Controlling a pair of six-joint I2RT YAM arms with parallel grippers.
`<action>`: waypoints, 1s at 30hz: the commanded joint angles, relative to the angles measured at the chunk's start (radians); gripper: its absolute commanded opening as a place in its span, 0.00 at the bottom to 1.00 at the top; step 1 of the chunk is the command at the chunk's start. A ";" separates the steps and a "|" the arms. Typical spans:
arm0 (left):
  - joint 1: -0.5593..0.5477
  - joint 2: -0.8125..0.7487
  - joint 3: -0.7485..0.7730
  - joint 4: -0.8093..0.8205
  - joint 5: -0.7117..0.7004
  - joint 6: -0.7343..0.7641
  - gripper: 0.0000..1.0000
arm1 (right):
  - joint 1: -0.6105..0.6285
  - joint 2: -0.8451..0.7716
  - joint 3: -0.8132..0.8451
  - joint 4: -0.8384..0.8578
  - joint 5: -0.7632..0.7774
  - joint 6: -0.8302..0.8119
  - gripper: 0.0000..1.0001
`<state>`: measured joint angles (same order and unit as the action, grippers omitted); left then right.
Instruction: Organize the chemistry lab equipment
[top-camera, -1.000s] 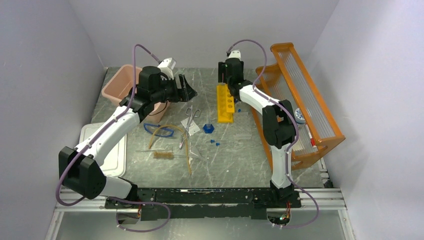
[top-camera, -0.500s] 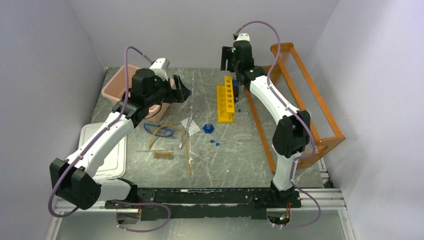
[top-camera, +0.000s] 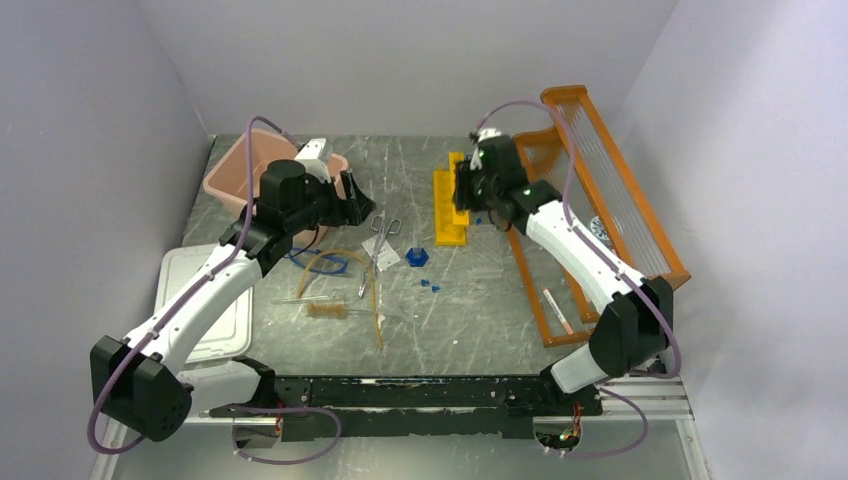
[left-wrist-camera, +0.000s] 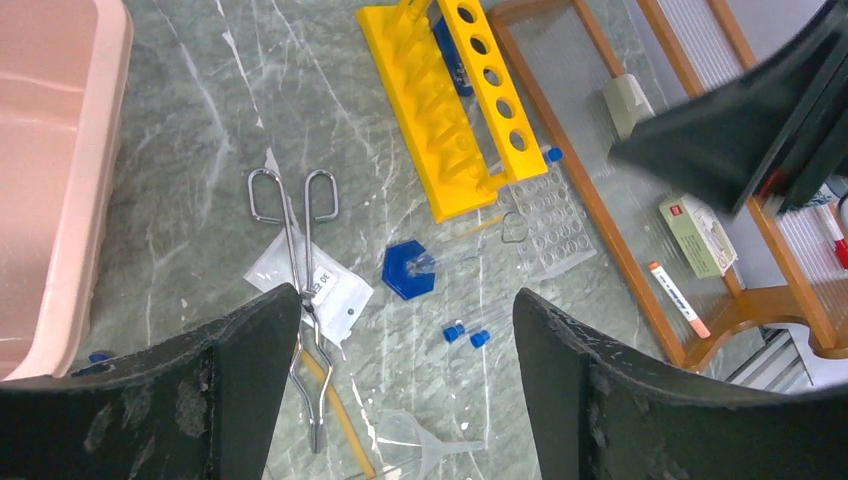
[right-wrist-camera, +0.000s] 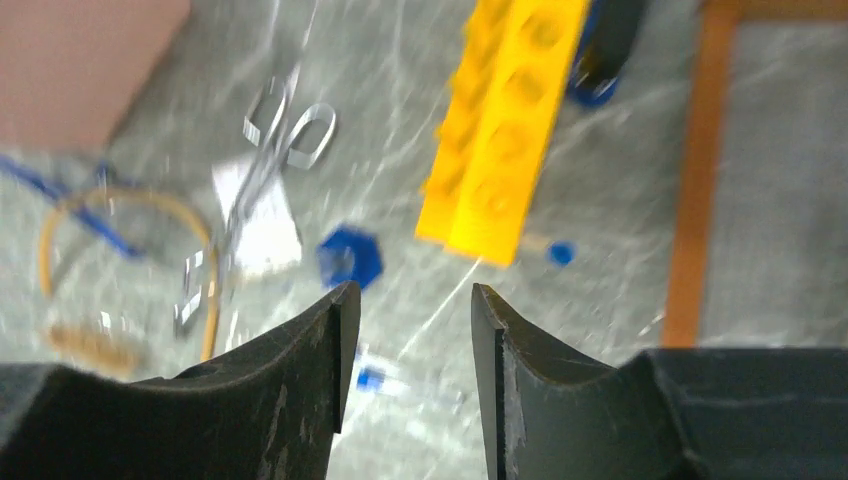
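Note:
Loose lab items lie mid-table: metal scissors across a white packet, blue-framed goggles, amber tubing, a wire brush, a blue hexagonal piece and two tiny blue caps on clear tubes. A clear funnel lies nearer. My left gripper hangs open above the scissors, holding nothing. The right gripper hovers beside the yellow tube rack, jaws apart and empty; its view is blurred.
A pink tub stands at the back left, with a white lid in front of it. The big orange shelf rack fills the right side and holds a marker and a small box. A clear well plate lies by the yellow rack.
The left arm has moved only slightly. The right arm has swung forward from the back wall to the yellow rack, and its jaws have narrowed.

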<state>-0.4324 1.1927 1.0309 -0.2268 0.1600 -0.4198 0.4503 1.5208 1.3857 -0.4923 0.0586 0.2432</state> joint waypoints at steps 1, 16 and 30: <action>0.009 -0.033 -0.035 0.061 -0.014 -0.016 0.81 | 0.156 -0.058 -0.137 -0.054 -0.047 -0.023 0.48; 0.009 -0.054 -0.057 0.033 -0.041 -0.016 0.80 | 0.273 0.030 -0.286 -0.080 0.295 0.136 0.39; 0.009 -0.030 -0.046 0.028 -0.051 -0.015 0.80 | 0.027 0.072 -0.254 0.071 0.325 0.140 0.59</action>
<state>-0.4316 1.1580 0.9840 -0.2131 0.1341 -0.4343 0.5018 1.5578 1.0908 -0.5011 0.3641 0.4026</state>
